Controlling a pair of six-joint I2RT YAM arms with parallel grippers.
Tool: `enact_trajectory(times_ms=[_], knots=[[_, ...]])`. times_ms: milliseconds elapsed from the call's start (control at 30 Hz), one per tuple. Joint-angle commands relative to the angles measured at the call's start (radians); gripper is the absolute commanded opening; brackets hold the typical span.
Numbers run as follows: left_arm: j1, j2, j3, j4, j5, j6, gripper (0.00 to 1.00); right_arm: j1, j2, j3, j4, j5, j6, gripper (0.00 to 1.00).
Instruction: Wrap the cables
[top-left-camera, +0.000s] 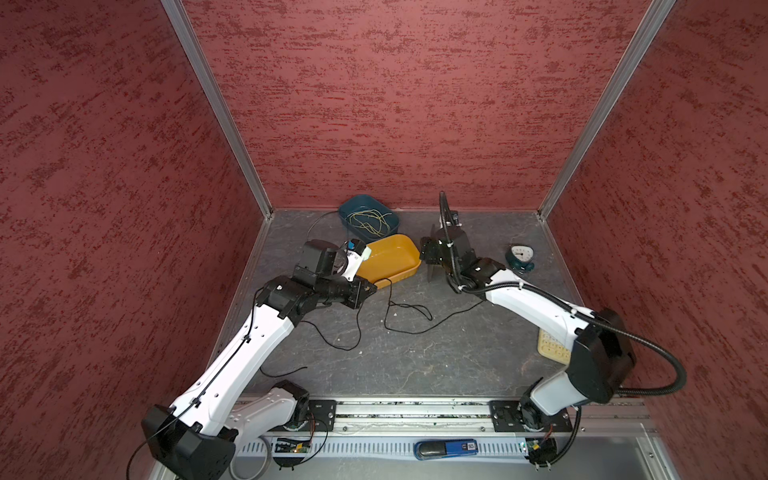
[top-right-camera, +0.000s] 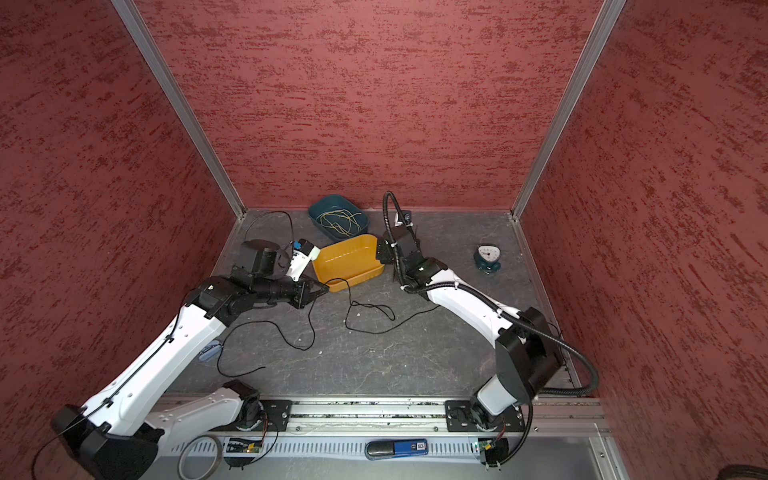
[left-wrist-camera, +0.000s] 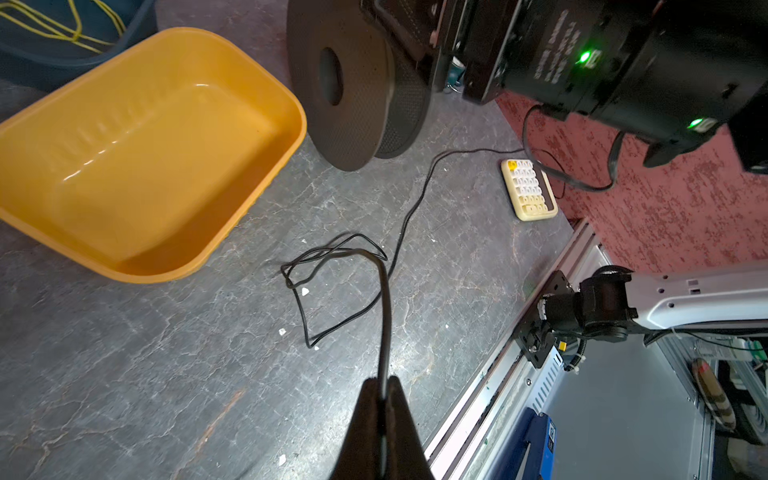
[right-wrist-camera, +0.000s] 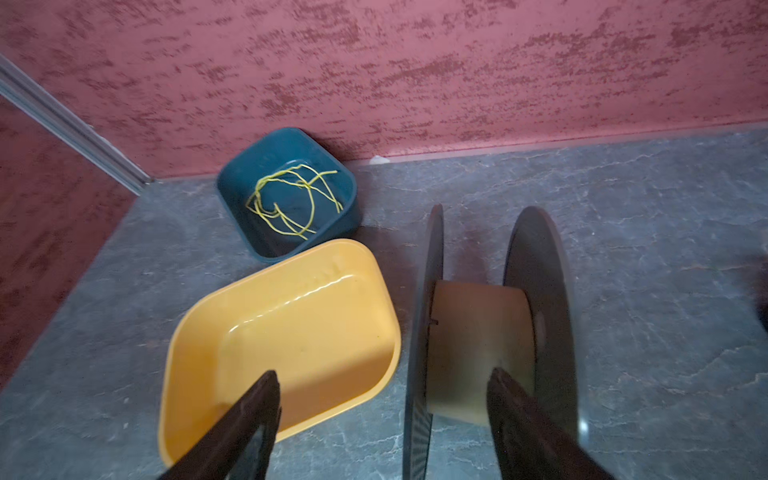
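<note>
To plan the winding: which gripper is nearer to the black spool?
Right. The right gripper hangs open at the spool, one disc between its fingers. The left gripper, shut on the black cord, is in front of the yellow tray.

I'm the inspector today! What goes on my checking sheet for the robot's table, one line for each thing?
Surface: grey stone-look tabletop, a few white specks.
Job's things: black cord lying in loose loops on the tabletop, not wrapped.
Clutter: empty yellow tray, blue tub, teal clock, cream keypad.
Grippers: left gripper shut on the black cord; right gripper open, straddling one flange of the spool, which stands on edge beside the yellow tray.
Cables: yellow-green wire in the blue tub; ribbed black hose along the right arm.
Surroundings: red textured walls, metal corner posts.
</note>
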Motion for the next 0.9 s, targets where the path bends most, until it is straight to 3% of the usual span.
enact_trajectory(times_ms=[0, 100, 300, 567, 633, 867], knots=[[-0.063, 0.026, 0.017, 0.07, -0.033, -0.035, 0.08, 0.006, -0.071, -0.049, 0.062, -0.104, -0.048, 0.8], [-0.107, 0.063, 0.02, 0.123, -0.023, -0.051, 0.08, 0.006, -0.155, -0.119, 0.086, -0.184, -0.09, 0.79], [-0.149, 0.182, 0.126, 0.137, -0.002, -0.022, 0.08, 0.005, -0.365, -0.32, 0.127, -0.208, -0.192, 0.79], [-0.151, 0.381, 0.375, 0.026, 0.111, 0.097, 0.08, 0.007, -0.575, -0.527, 0.237, -0.37, -0.348, 0.82], [-0.161, 0.411, 0.407, 0.029, 0.134, 0.103, 0.08, 0.007, -0.58, -0.535, 0.255, -0.41, -0.379, 0.82], [-0.237, 0.5, 0.507, -0.002, 0.189, 0.152, 0.07, 0.008, -0.478, -0.49, 0.333, -0.353, -0.424, 0.81]])
